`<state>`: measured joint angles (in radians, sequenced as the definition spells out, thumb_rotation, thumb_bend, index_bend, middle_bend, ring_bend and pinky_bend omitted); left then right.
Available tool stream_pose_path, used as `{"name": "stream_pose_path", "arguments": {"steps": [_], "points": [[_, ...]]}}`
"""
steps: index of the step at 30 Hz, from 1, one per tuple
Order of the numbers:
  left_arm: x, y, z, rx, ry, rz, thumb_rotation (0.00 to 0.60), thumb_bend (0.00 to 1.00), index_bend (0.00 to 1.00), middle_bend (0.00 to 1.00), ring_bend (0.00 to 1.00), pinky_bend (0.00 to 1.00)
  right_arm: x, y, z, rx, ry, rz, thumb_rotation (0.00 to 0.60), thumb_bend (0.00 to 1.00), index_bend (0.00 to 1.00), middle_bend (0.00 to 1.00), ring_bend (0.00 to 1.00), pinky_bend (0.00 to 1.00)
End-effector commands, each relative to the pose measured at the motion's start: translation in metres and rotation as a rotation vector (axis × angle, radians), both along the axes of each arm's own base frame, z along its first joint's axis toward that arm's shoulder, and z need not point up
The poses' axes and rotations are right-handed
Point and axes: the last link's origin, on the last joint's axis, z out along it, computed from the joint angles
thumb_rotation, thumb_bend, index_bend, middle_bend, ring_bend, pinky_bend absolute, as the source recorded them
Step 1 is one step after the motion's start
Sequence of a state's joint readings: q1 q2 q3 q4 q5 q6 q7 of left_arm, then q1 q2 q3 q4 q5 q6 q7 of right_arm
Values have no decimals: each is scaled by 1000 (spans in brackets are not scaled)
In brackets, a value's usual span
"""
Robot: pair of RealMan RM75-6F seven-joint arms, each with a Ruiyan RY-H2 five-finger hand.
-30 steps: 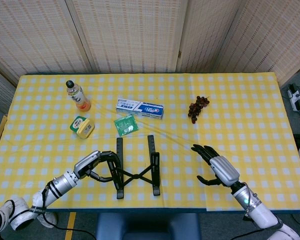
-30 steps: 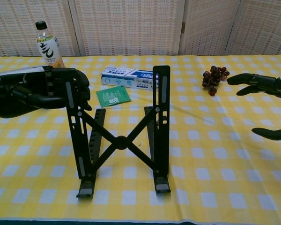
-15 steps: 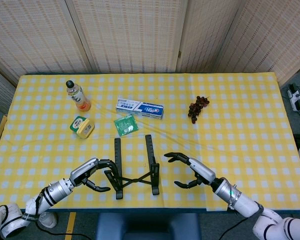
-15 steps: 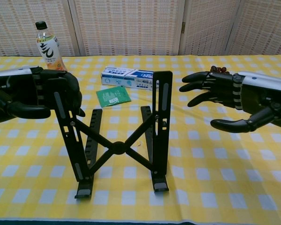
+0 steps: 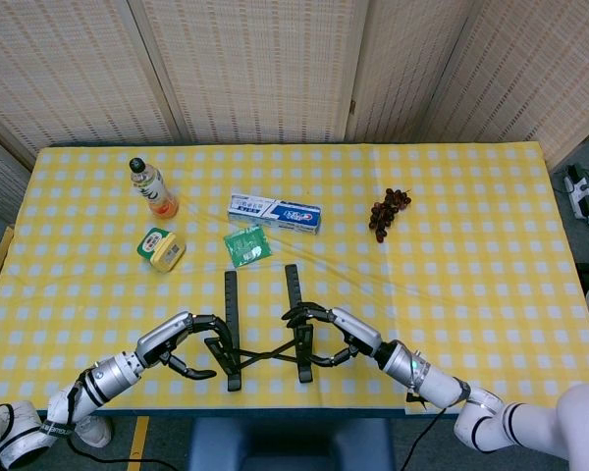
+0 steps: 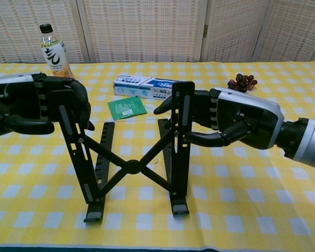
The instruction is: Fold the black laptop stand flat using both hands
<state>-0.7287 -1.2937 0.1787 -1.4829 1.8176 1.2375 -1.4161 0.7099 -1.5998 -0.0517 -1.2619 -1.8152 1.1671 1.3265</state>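
the left robot hand (image 6: 34,105) is wrapped around the top of the left upright of the black laptop stand (image 6: 134,167), fingers curled over the bar. the right robot hand (image 6: 236,123) has its fingers (image 6: 170,104) hooked round the top of the right upright with the thumb below, but it is still moving in and not yet gripping that bar. the stand sits upright and unfolded between the two hands, its crossed braces forming an x, feet on the yellow checked surface (image 5: 471,285) near the front edge. behind the stand lie a green packet (image 5: 247,245) and a toothpaste box (image 5: 274,211).

risk, as i judge it: if one hand pushes inward harder, the stand may skid or tip on its feet instead of folding. fingers near the braces could also get pinched as the x closes.
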Motion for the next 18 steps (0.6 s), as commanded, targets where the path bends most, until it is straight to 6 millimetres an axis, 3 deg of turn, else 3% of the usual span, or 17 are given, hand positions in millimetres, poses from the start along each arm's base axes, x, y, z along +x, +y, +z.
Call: {"name": "stream_pose_path", "arguments": {"steps": [1,11,18], "points": [[0,0,0,0,-1,0,600,225,444,481,419,292,5,-2,-2,-7,-19,10,600,365,356,254,286,42],[2,3,0,10,-8,9,600,225,444,481,419,292,20,-5,-21,65,-66,-7,600,365,410,287,323,79],[0,3,3,23,-8,18,600,225,447,481,419,292,17,2,-30,184,-144,-96,600,365,459,326,352,157]]}}
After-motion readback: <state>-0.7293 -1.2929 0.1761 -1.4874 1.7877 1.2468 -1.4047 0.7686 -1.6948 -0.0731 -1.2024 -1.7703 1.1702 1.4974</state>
